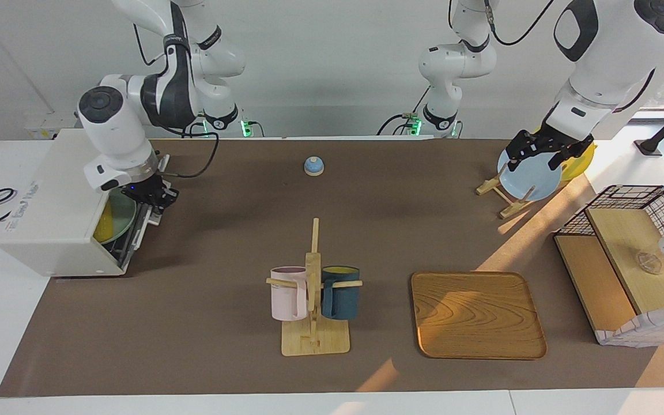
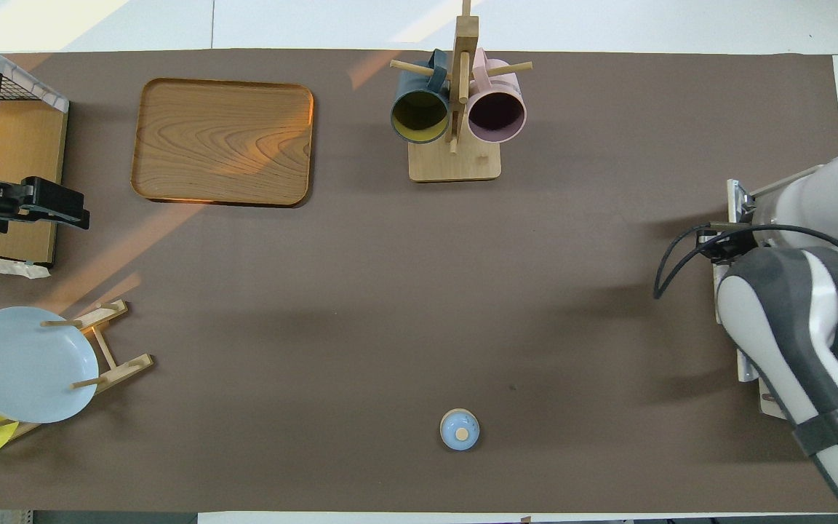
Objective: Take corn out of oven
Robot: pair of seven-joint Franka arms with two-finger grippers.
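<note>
The off-white oven (image 1: 55, 213) stands at the right arm's end of the table with its door (image 1: 134, 239) partly open. Inside its mouth a strip of bright yellow, the corn (image 1: 102, 229), shows beside a pale green plate (image 1: 121, 221). My right gripper (image 1: 156, 199) is at the oven's mouth, at the edge of the partly open door, with nothing visibly in it. In the overhead view the right arm (image 2: 790, 313) hides the gripper, the corn and most of the oven (image 2: 743, 211). My left gripper (image 1: 542, 154) is open and empty, raised near the wire basket, and waits.
A plate rack (image 1: 505, 199) holds the blue plate and a yellow plate (image 1: 577, 164). A black wire basket with wooden shelves (image 1: 626, 253) stands at the left arm's end. A wooden tray (image 1: 476, 314), a mug tree with a pink and a dark mug (image 1: 313, 291) and a small blue bell (image 1: 313, 166) are mid-table.
</note>
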